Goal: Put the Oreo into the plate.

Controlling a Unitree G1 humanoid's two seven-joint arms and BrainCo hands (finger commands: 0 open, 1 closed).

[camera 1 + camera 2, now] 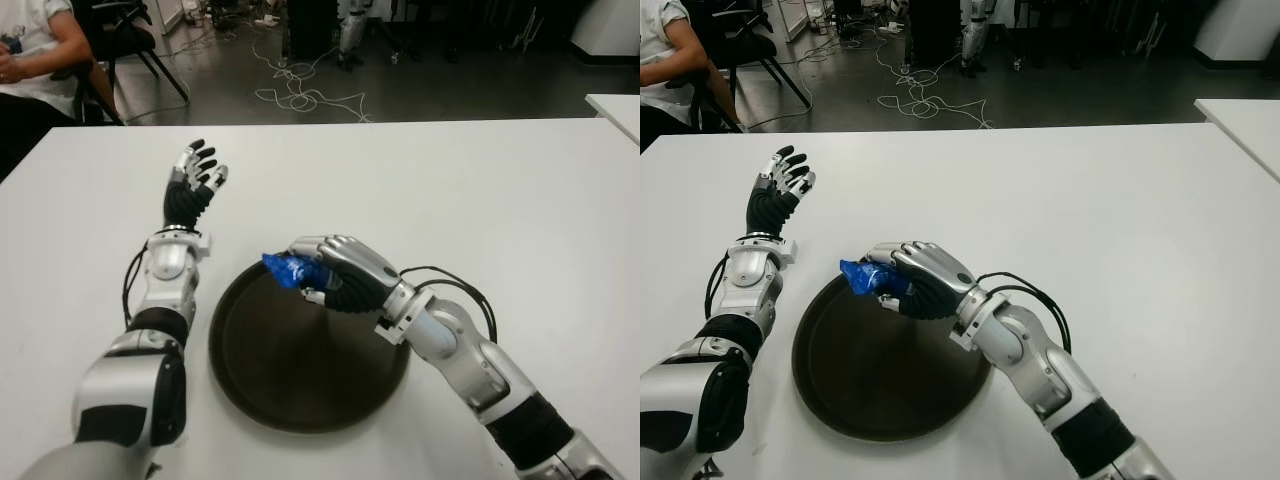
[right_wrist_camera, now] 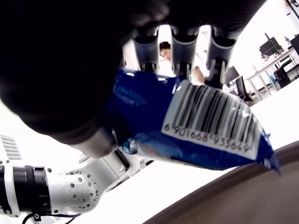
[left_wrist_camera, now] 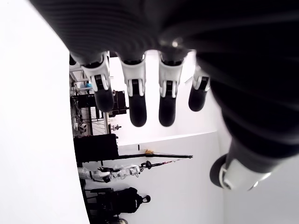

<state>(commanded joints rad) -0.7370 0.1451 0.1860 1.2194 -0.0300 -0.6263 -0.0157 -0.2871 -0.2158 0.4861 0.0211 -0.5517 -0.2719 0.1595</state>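
A blue Oreo packet (image 1: 286, 268) with a barcode (image 2: 210, 123) is clasped in my right hand (image 1: 330, 270), fingers curled around it. The hand holds it just above the far rim of the dark round plate (image 1: 290, 375), which lies on the white table (image 1: 480, 190) in front of me. The packet's free end pokes out to the left over the rim. My left hand (image 1: 197, 172) shows to the left of the plate and farther back, fingers spread and holding nothing.
A person in a white top (image 1: 40, 45) sits at the table's far left corner beside a black chair (image 1: 125, 35). Cables (image 1: 300, 90) trail on the floor beyond the table. A second white table's corner (image 1: 615, 108) shows at the right.
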